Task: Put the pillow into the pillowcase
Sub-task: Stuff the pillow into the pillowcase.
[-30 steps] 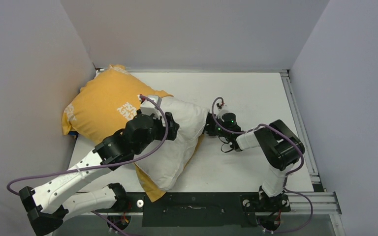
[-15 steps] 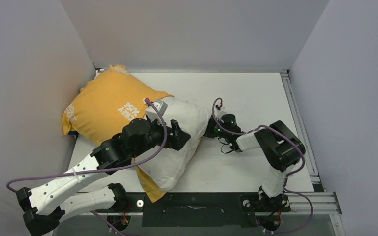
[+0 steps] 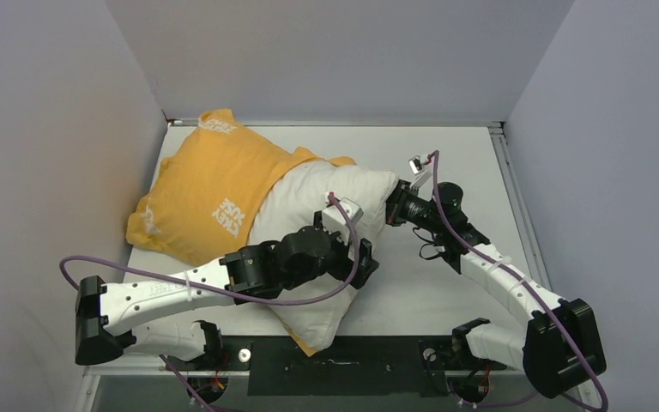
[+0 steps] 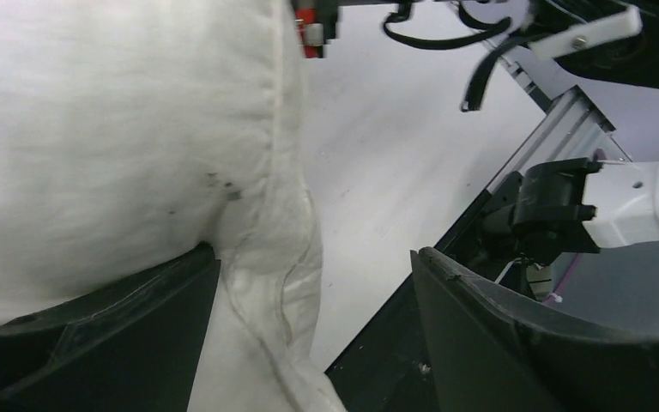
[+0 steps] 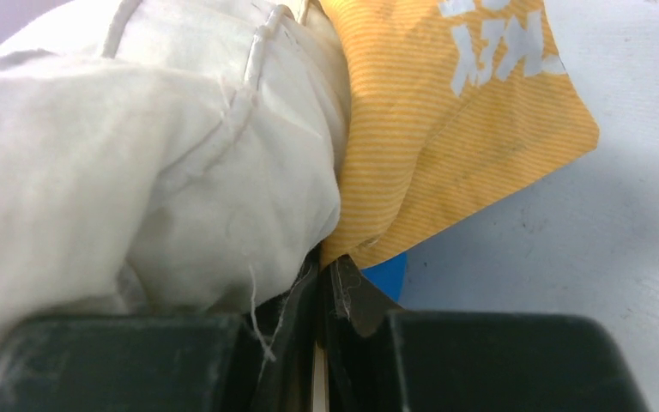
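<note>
The off-white pillow (image 3: 317, 197) lies across the table's middle, its left part inside the orange-yellow pillowcase (image 3: 206, 184) with white lettering. My right gripper (image 3: 397, 206) is shut on the case's edge at the pillow's right corner. In the right wrist view the closed tips (image 5: 322, 266) pinch the orange case edge (image 5: 446, 129) right beside white fabric, with a sliver of blue (image 5: 386, 275) below. My left gripper (image 3: 362, 257) stands open at the pillow's near right edge. In the left wrist view (image 4: 316, 253) its left finger rests against the pillow (image 4: 120, 129), whose seam hangs between the jaws.
Grey walls close in the table on the left, back and right. A metal rail (image 3: 515, 215) runs along the right edge, a black base plate (image 3: 343, 352) along the near edge. A strip of orange case (image 3: 309, 348) pokes out under the pillow's near end.
My right gripper rose and closed on the case's edge at the pillow's corner; pillow and case shifted to the right. My left arm swung right, along the pillow's near side.
</note>
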`<state>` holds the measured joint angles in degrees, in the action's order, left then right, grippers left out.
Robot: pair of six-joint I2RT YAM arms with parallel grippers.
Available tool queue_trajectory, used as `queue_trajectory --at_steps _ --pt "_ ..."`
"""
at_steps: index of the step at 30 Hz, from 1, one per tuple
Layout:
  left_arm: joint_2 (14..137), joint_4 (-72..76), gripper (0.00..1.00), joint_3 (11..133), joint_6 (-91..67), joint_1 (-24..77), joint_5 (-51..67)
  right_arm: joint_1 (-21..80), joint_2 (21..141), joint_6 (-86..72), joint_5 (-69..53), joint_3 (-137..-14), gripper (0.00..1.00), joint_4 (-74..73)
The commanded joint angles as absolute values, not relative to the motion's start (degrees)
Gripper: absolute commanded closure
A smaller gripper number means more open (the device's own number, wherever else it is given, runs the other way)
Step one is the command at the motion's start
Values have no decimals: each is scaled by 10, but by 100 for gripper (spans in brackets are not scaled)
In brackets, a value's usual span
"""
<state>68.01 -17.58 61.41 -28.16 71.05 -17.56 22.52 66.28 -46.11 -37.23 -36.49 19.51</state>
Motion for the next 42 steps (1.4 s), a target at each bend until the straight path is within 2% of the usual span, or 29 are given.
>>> queue_trajectory --at_steps 1,5,9,15,22,31,33,34,40,42 --pt "683 -77 17 653 -219 775 -210 222 608 -457 -411 -455 95 159" --pt "696 -57 17 677 -191 811 -204 221 604 -439 -407 -497 95 112" --pt "744 -112 14 694 -206 805 -265 220 590 -449 -413 -515 95 105" --pt "782 -141 11 682 -241 756 -289 219 565 -438 -412 -541 95 53" --pt "799 -260 13 684 -321 697 -431 217 550 -411 -401 -576 95 -15" --pt "861 -188 14 689 -289 683 -353 216 550 -459 -426 -560 95 38" --pt "873 -170 23 690 -286 679 -342 217 546 -471 -433 -555 95 48" --pt "880 -163 32 690 -285 674 -340 217 545 -478 -436 -553 95 51" --pt "882 -147 100 675 -303 644 -332 217 527 -454 -430 -548 95 14" --pt "861 -122 100 654 -304 637 -314 217 520 -423 -407 -547 95 -29"
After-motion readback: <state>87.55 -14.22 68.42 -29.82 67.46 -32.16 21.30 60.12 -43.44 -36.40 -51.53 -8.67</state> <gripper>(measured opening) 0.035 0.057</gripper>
